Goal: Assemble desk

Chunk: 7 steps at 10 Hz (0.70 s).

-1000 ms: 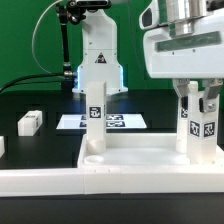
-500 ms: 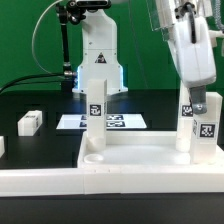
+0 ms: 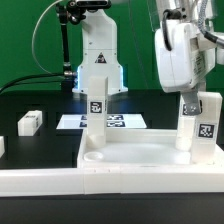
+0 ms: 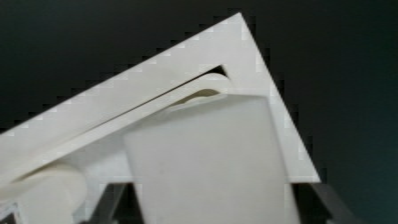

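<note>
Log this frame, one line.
stage: leg install | gripper: on right leg, grip unclear | left leg: upright in panel | spare leg: on table

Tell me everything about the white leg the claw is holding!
The leg is a short, square white post that looks like plastic. It stands upright in the desk panel's corner on the exterior view's right. A black-and-white square tag sits on its front. The claw comes down from above and grips its top. In the wrist view, the leg fills the panel's corner. Another leg stands apart.
</note>
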Motion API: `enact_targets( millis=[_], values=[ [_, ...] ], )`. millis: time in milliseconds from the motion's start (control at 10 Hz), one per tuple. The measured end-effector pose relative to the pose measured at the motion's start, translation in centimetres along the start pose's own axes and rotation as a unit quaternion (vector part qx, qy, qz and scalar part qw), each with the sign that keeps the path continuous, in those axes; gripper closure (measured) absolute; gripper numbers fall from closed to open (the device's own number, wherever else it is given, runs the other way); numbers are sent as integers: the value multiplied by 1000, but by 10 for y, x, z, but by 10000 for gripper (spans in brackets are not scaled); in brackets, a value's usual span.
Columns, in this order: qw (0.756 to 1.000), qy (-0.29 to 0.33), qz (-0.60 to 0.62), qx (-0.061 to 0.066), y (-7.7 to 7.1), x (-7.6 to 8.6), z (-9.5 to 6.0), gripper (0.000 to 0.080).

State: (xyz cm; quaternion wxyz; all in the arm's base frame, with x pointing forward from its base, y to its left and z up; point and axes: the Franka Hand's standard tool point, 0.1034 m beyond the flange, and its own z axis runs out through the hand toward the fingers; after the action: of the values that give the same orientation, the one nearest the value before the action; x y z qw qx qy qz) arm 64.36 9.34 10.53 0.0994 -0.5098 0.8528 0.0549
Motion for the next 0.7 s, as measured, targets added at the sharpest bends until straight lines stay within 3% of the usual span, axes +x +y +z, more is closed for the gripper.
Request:
enact_targets(
  millis=[100, 200, 300, 500, 700],
  values=[
    [1000, 1, 0, 0, 0, 0, 1, 495],
    [1000, 0, -6, 2, -1, 1, -1, 303],
    [999, -4, -35, 9, -8, 6, -13, 183],
    [997, -4, -68, 24, -20, 29, -37, 160],
    [997, -5, -65, 37, -38, 48, -51, 151]
  ],
)
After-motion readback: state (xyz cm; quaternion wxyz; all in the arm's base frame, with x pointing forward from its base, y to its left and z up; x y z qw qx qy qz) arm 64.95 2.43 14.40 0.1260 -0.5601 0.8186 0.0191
